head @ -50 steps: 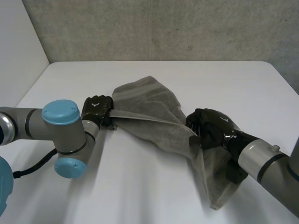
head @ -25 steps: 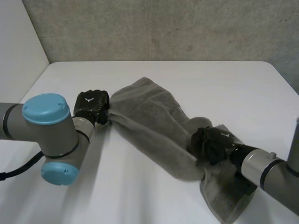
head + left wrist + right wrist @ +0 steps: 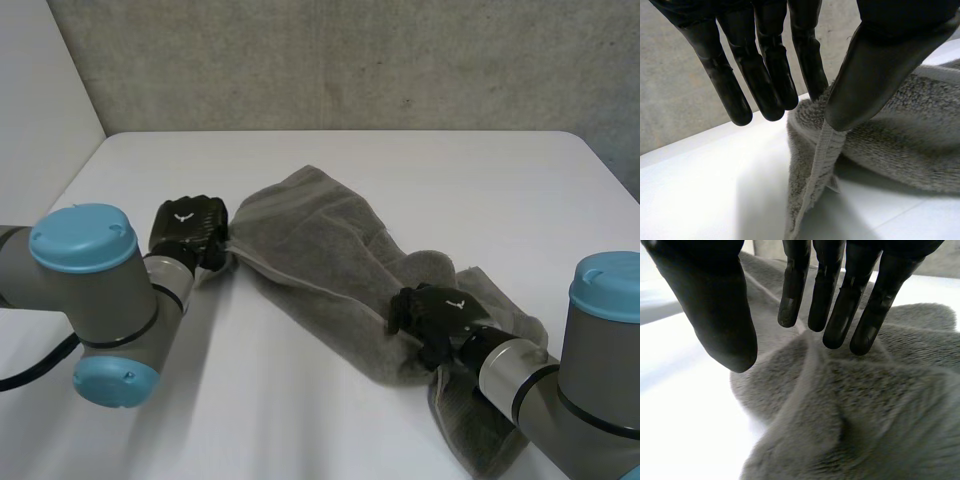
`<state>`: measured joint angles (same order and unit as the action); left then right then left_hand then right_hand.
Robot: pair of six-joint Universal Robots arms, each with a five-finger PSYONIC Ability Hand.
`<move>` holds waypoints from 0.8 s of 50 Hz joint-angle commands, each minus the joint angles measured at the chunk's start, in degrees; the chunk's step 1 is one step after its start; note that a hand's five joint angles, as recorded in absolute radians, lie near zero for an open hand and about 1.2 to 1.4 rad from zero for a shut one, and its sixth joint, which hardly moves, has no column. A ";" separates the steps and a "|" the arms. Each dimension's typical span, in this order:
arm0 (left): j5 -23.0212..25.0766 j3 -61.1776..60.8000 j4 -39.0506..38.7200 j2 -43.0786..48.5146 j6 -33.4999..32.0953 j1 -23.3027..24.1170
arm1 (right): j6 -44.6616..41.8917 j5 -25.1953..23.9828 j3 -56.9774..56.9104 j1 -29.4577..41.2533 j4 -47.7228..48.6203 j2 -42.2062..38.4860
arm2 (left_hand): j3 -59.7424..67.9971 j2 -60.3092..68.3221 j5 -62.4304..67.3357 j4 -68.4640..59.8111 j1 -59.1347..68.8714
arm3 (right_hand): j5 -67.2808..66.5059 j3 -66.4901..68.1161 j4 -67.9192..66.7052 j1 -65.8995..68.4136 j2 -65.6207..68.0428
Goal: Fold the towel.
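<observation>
A grey towel [image 3: 320, 250] lies crumpled across the white table [image 3: 480, 190], running from the middle left to the near right. My left hand [image 3: 185, 225] is at the towel's left corner. In the left wrist view its thumb [image 3: 875, 60] pinches the hem of the towel [image 3: 900, 135] against a straight finger, and the hem is lifted a little off the table. My right hand [image 3: 435, 310] rests over the bunched right part. In the right wrist view its fingers [image 3: 840, 280] are straight and spread just above the towel [image 3: 865, 415], holding nothing.
A grey wall rises behind the table's far edge. Bare white table lies beyond the towel and in front of it between the two arms. My right arm covers part of the towel's near right end.
My right hand has opened and let the towel's right part drop onto the table. My left hand closed on the left corner and drew it a little to the left.
</observation>
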<state>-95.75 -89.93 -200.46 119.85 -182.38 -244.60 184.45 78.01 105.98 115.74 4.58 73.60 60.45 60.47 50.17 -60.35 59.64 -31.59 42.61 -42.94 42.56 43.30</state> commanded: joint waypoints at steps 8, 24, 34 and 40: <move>0.12 -3.23 1.74 -2.42 -0.34 -4.04 | -0.15 8.11 0.37 0.18 0.43 2.60 | -0.27 -0.30 0.01 0.17 0.54 | 6.44 -7.46 7.79 -7.41 -8.15; 2.85 -5.44 1.74 -4.62 -0.08 -4.22 | -0.24 9.62 0.02 2.91 0.61 -1.27 | -0.44 -0.47 -0.16 0.34 0.37 | 6.78 -7.80 8.13 -7.74 -8.49; 3.90 -5.35 1.65 -3.75 -0.08 -5.19 | -0.32 9.53 0.28 2.82 0.52 -1.71 | -10.30 -10.33 -10.02 10.20 -9.49 | -6.79 5.77 -5.44 5.83 5.08; 7.93 -5.44 1.56 -3.22 -0.08 -4.40 | -0.50 9.27 0.54 2.03 1.57 -1.53 | -47.84 -47.87 -47.56 47.74 -47.03 | -38.38 37.36 -37.03 37.41 36.67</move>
<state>-91.28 -95.30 -198.83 116.06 -182.46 -249.76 184.15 87.53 106.28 118.48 5.29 71.77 29.67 28.82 19.18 -29.31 28.88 -57.19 67.09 -66.64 68.01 68.10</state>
